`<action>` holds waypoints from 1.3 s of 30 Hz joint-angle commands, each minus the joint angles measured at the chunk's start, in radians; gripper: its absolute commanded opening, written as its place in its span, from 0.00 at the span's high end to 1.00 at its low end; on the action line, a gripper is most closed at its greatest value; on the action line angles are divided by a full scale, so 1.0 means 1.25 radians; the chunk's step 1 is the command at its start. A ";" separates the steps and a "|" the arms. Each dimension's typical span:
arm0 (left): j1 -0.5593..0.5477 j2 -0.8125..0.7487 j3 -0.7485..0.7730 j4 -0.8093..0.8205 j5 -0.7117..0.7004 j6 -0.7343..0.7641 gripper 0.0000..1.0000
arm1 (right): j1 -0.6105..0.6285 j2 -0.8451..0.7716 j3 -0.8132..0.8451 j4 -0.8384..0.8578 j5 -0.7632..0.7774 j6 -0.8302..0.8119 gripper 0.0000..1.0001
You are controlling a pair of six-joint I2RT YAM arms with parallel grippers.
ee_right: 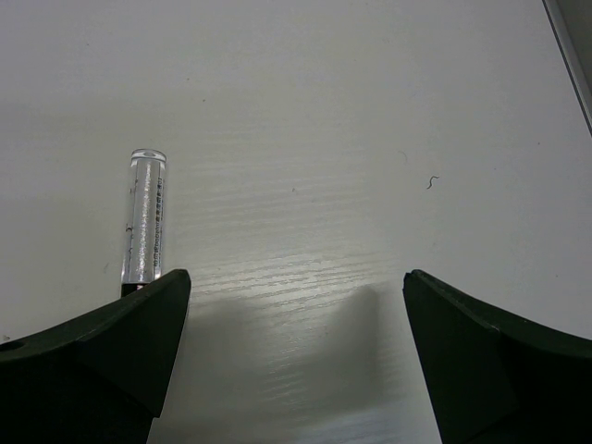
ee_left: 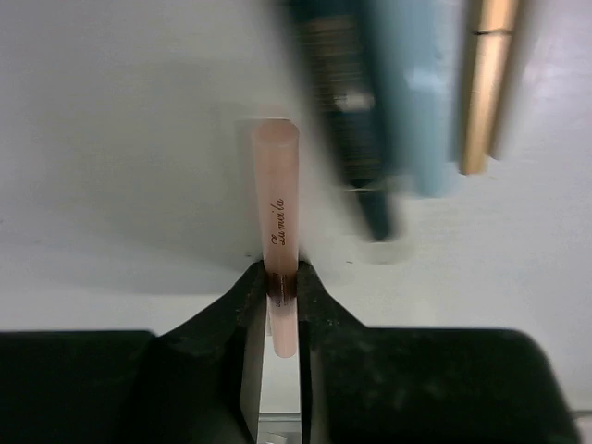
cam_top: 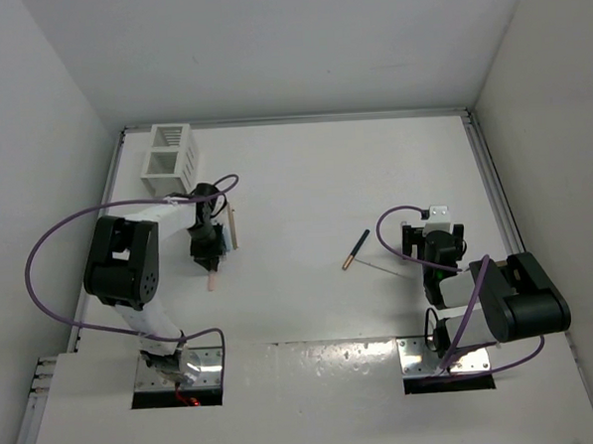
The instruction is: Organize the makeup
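My left gripper [ee_left: 279, 282] is shut on a pink stick [ee_left: 277, 208], whose long end sticks out past the fingertips above the white table. In the top view this gripper [cam_top: 209, 261] is at the left, with the pink stick [cam_top: 212, 280] pointing toward the near side. Close by lie a blurred dark stick [ee_left: 347, 102], a pale blue stick [ee_left: 412, 92] and a tan stick [ee_left: 486, 83]. My right gripper [ee_right: 296, 305] stands wide open over bare table, a thin clear silvery stick [ee_right: 145, 217] just beside its left finger. A black stick with a copper tip [cam_top: 355, 250] lies mid-table.
A white slotted rack [cam_top: 169, 154] stands at the back left, beyond the left gripper. White walls enclose the table on three sides, and a metal rail [cam_top: 494, 187] runs along its right edge. Purple cables loop from both arms.
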 commanded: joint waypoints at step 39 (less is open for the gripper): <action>0.181 0.170 0.603 0.852 -0.059 0.136 1.00 | 0.002 -0.003 -0.054 0.021 0.004 0.006 0.01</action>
